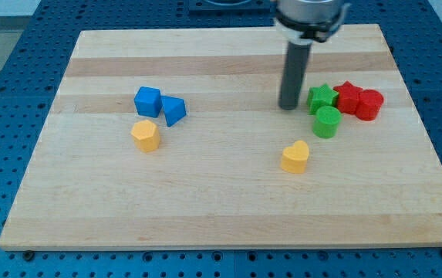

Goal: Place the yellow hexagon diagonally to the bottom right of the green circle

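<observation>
The board [228, 193] looks like pale wood with a smooth, matt finish and faint lengthwise grain bands, lying on a blue perforated table [5, 62] that seems to be painted metal. The blocks all look like matt moulded plastic: yellow hexagon [146, 135], yellow heart [295, 157], blue cube [148, 101], blue triangle [173, 110], green circle [327, 122], green star [322, 97], red star [348, 96] and red cylinder [369, 104]. The rod down to my tip [288, 106] is dark and smooth with a dull sheen.

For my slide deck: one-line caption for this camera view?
My tip rests left of the green star, above the green circle; the yellow hexagon waits far left.
</observation>
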`<action>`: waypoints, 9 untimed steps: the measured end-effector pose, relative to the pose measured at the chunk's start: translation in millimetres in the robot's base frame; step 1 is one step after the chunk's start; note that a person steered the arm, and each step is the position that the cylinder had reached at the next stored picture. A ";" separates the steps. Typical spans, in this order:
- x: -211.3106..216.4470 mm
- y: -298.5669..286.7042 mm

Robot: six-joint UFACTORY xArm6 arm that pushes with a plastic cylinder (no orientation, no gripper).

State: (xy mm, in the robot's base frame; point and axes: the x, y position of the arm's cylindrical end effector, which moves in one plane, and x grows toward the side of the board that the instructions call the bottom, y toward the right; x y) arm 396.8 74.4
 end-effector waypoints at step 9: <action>123.8 33.3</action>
State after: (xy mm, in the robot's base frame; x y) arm 520.6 107.7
